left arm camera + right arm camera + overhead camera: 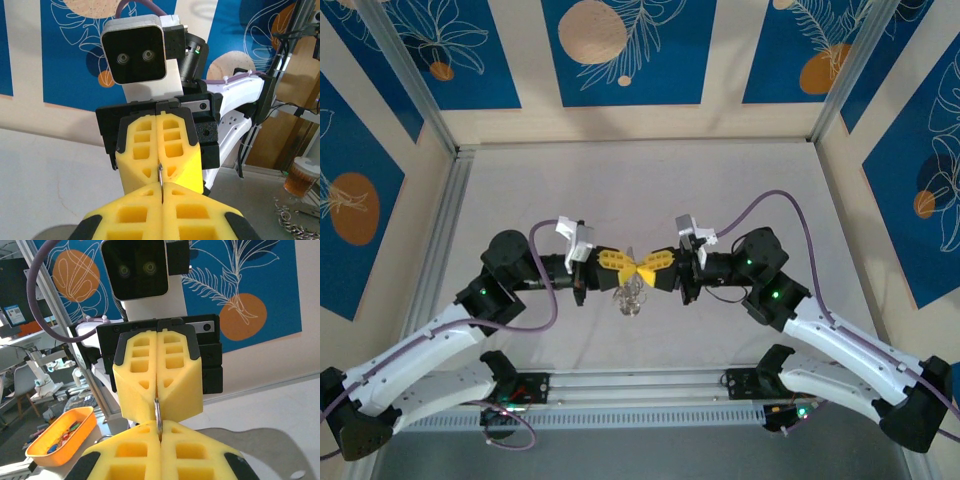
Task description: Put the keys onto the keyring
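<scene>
Now pinching one thin metal loop of the keyring point(158, 418) between the left gripper point(625, 266) and the right gripper point(653, 266), both clamped shut on it, tip to tip. Leaving the rest of its pale, silvery bunch dangling just below the joined tips, above the worktop point(720, 200); not making out separate keys in it.

Probably steadying the loop for threading: keeping both grips firm, avoiding twisting or pulling apart, easing one side only while the other is carrying it.

Noting a loose silvery chain point(290, 220) and a cup point(301, 176) low right beyond the right gripper, and an orange tray point(60, 436) low left beyond the left gripper. Seeing no obstruction around the tips.
</scene>
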Action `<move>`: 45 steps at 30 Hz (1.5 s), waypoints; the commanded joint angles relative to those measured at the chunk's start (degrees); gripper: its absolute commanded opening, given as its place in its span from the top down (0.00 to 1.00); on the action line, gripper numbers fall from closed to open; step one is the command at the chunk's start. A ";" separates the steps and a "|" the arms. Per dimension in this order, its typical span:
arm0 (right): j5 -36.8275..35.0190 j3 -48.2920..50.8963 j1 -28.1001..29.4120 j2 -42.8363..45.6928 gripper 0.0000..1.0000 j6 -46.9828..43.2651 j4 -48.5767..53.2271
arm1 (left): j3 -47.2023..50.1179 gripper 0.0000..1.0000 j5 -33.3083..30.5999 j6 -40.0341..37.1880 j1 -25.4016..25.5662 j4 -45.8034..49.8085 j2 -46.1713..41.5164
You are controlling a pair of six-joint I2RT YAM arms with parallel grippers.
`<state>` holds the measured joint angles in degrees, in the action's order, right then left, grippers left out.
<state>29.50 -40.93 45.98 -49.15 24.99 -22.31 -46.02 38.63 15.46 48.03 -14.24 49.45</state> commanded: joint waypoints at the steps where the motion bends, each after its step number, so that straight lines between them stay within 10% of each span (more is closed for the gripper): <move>1: -2.10 0.56 0.08 0.72 1.00 0.65 -3.25 | -0.84 1.00 2.27 0.97 0.87 -4.11 0.89; 16: -3.49 1.26 -0.01 0.67 1.00 0.70 -2.69 | 0.31 1.00 1.50 0.16 1.45 -7.59 1.66; 36: -19.40 -4.31 -5.59 5.39 0.29 -9.53 32.57 | -8.45 1.00 -14.99 -14.76 1.45 23.94 0.55; 45: -30.77 -12.87 -21.75 -18.79 0.14 -6.55 47.18 | -3.60 1.00 -23.13 -11.69 1.28 26.61 -2.82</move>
<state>3.36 -52.62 26.09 -61.47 18.24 17.67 -50.65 19.33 2.76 48.93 11.77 49.01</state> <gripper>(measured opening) 0.856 0.046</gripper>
